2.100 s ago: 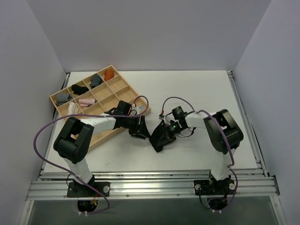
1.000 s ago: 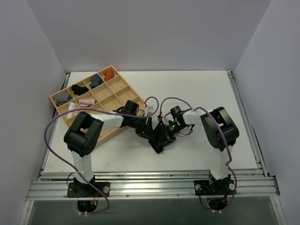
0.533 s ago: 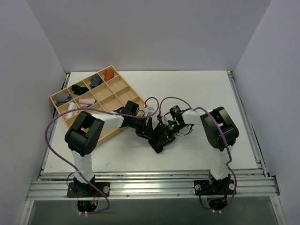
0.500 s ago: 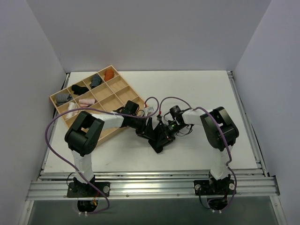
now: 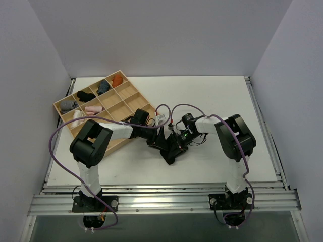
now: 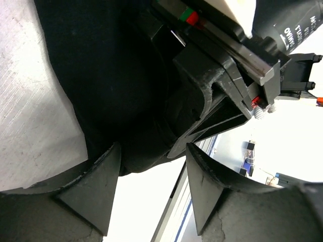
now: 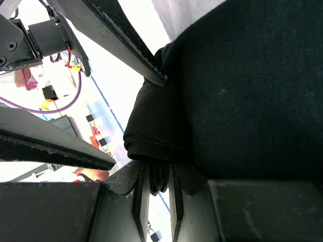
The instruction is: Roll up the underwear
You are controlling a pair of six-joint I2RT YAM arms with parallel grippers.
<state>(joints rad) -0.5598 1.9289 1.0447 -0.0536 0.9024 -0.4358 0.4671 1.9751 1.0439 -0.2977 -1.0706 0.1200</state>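
Our right gripper [image 7: 157,184] pinches a fold of the underwear [image 5: 170,154], bunched mid-table at 4 o'clock from the tray [image 5: 128,80]. Our left gripper [image 6: 151,151], spread, meets it from 9 o'clock; we should tuck the fold tight and turn evenly, without slack.

The plain black soft fabric underwear [image 5: 169,154] lies bunched on the white table [image 5: 227,98] near its middle, one edge folded over thickly.

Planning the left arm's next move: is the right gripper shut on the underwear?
Shut: the right gripper pinches a fold of the underwear in its narrow jaws.
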